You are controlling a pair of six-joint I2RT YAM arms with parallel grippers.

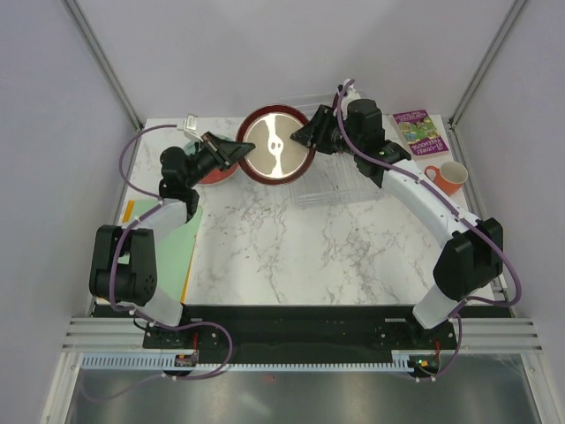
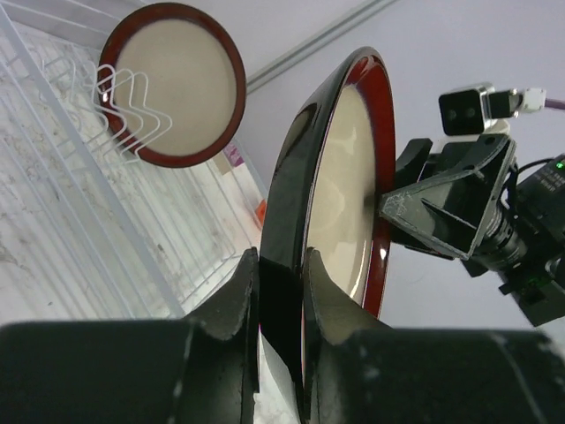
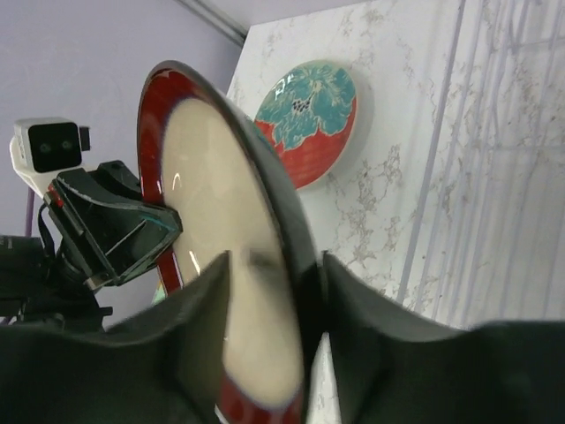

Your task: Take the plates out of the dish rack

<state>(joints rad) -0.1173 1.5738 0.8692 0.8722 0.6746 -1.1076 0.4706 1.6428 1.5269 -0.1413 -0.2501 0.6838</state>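
A cream plate with a dark red rim [image 1: 276,144] hangs in the air between my two grippers, over the back of the table. My left gripper [image 1: 240,152] is shut on its left rim, and the left wrist view [image 2: 281,265] shows the edge pinched between both fingers. My right gripper [image 1: 307,132] straddles the opposite rim [image 3: 274,261] with its jaws apart, leaving a gap on the face side. A teal-and-red patterned plate [image 3: 305,124] lies flat on the table under the left arm [image 1: 216,174]. The clear dish rack [image 1: 344,181] lies right of the held plate. Another cream plate [image 2: 172,84] stands in it.
A purple book [image 1: 421,131] and an orange mug [image 1: 446,177] sit at the back right, beside the rack. A green sheet [image 1: 177,247] lies along the left edge. Walls close in the table's back and sides.
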